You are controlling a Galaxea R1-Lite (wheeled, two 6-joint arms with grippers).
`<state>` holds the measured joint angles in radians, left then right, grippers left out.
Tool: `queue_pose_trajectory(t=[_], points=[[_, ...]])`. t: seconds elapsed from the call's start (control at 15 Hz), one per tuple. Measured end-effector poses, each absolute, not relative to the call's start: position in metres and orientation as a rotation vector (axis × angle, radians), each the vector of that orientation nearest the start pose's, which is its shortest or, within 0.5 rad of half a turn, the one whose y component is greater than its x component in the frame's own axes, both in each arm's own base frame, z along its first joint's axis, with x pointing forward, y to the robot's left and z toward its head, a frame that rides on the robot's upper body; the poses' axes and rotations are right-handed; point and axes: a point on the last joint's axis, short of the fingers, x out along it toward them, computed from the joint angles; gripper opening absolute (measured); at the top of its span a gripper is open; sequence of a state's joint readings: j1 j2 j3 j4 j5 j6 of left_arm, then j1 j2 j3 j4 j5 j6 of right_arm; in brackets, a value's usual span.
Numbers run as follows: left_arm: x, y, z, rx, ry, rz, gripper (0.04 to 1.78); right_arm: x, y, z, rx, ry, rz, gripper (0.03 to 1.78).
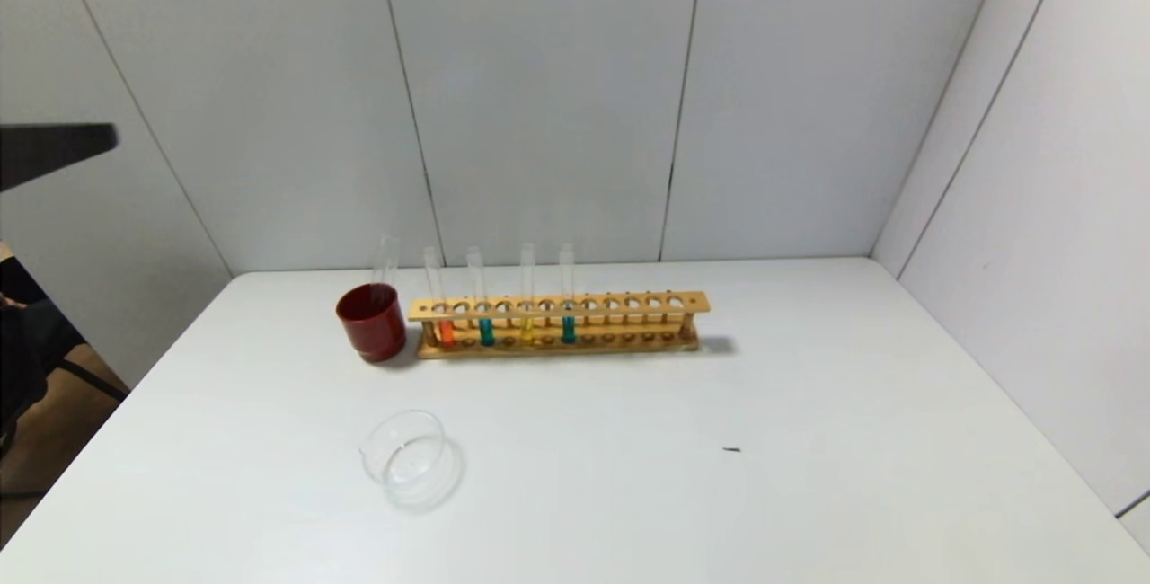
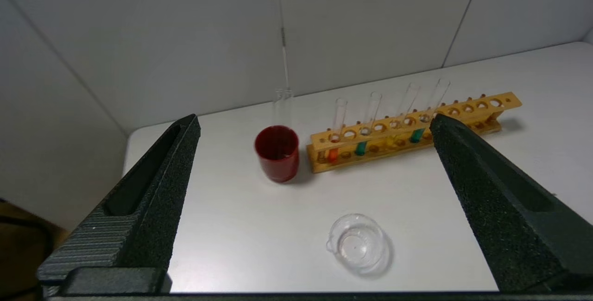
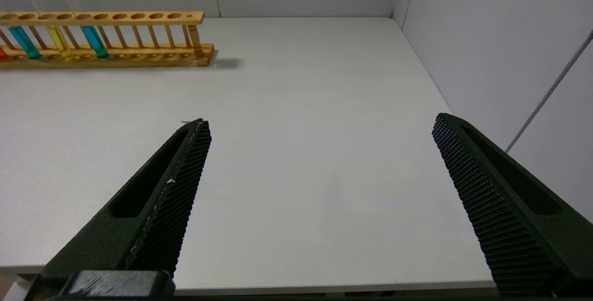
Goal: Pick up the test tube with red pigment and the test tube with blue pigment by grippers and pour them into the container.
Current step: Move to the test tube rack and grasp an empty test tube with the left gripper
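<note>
The test tube with red pigment [image 1: 445,331] stands at the left end of a wooden rack [image 1: 629,305] at the back of the table. The test tube with blue pigment [image 1: 568,328] stands fourth along, right of a teal tube [image 1: 486,331] and a yellow tube [image 1: 527,331]. The container [image 1: 406,458] sits empty in front of the rack's left end. Only my left gripper shows in the head view. My left gripper [image 2: 314,119] is open and empty, held back above the near table, facing the container [image 2: 359,244] and the red tube [image 2: 332,154]. My right gripper [image 3: 322,119] is open and empty over the table's near right part, with the blue tube [image 3: 95,41] far off.
A dark red cup [image 1: 371,322] with an empty glass tube [image 1: 386,261] in it stands just left of the rack. Grey walls close the table at the back and right. A small dark speck [image 1: 731,450] lies on the table at the right.
</note>
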<state>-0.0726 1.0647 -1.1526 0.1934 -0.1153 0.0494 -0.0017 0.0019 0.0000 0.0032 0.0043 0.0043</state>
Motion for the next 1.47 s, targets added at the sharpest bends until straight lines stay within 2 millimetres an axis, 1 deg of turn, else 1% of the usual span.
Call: queue_pose_trajectory(t=[0.2, 0.33, 0.47, 0.53, 0.67, 0.87, 1.07, 1.47], points=[[0.18, -0.023, 0.329, -0.013, 0.15, -0.228, 1.75, -0.023, 0.0, 0.075, 0.004, 0.005, 0.002, 1.75], [0.214, -0.031, 0.311, -0.036, 0.18, -0.247, 1.75, -0.023, 0.0, 0.075, 0.004, 0.005, 0.003, 1.75], [0.242, -0.038, 0.288, -0.045, 0.207, -0.286, 1.75, -0.023, 0.0, 0.075, 0.004, 0.005, 0.002, 1.75], [0.252, -0.041, 0.277, -0.051, 0.224, -0.309, 1.75, -0.023, 0.0, 0.075, 0.004, 0.005, 0.002, 1.75], [0.27, -0.045, 0.251, -0.069, 0.272, -0.327, 1.75, -0.023, 0.0, 0.075, 0.005, 0.005, 0.003, 1.75], [0.29, -0.048, 0.224, -0.094, 0.304, -0.328, 1.75, -0.023, 0.0, 0.075, 0.004, 0.005, 0.003, 1.75], [0.307, -0.051, 0.205, -0.101, 0.341, -0.326, 1.75, -0.023, 0.0, 0.075, 0.004, 0.005, 0.003, 1.75], [0.337, -0.062, 0.172, -0.096, 0.366, -0.343, 1.75, -0.023, 0.0, 0.075, 0.004, 0.005, 0.003, 1.75]])
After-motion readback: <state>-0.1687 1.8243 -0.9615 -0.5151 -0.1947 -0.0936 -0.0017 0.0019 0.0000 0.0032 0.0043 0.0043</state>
